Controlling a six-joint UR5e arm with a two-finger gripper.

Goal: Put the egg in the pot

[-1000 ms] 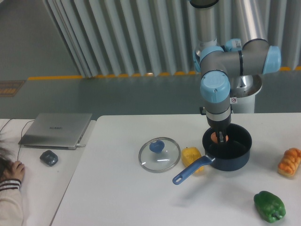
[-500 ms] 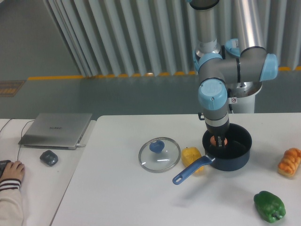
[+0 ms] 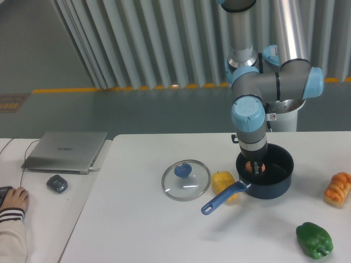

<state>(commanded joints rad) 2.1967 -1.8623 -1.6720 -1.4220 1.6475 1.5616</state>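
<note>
Landmark: the pot (image 3: pixel 265 171), a round dark navy saucepan with a long blue handle, standing on the white tabletop (image 3: pixel 164 230).

Nearest the camera, one green pepper (image 3: pixel 314 239) lies on the tabletop, in front of the pot and to its right. At the lower left edge of the view, one human hand (image 3: pixel 12 198) rests on a separate grey surface, well apart from the pot.

One yellow lumpy fruit (image 3: pixel 222 181) sits just beside the pot's handle, on the left of the pot. One flat glass lid (image 3: pixel 186 179) with a blue knob lies further left of the pot, past the fruit. One orange bumpy food item (image 3: pixel 337 187) lies right of the pot, near the tabletop edge.

One arm is present. Its wrist section points straight down over the left half of the pot, and the claw (image 3: pixel 256 166) reaches below the rim into the pot's interior. One egg (image 3: pixel 256 167), small and orange-brown, shows between the claw fingers inside the pot. Whether it rests on the pot floor cannot be told. The claw is clenched on the egg.

Far left of the pot, one dark mouse (image 3: pixel 57 183) and, behind it, one closed grey laptop (image 3: pixel 67 150) rest on the grey surface.

Behind the pot, the arm's elbow joint, grey with blue caps, projects rightward, and the upright link rises out of the top of the view.
</note>
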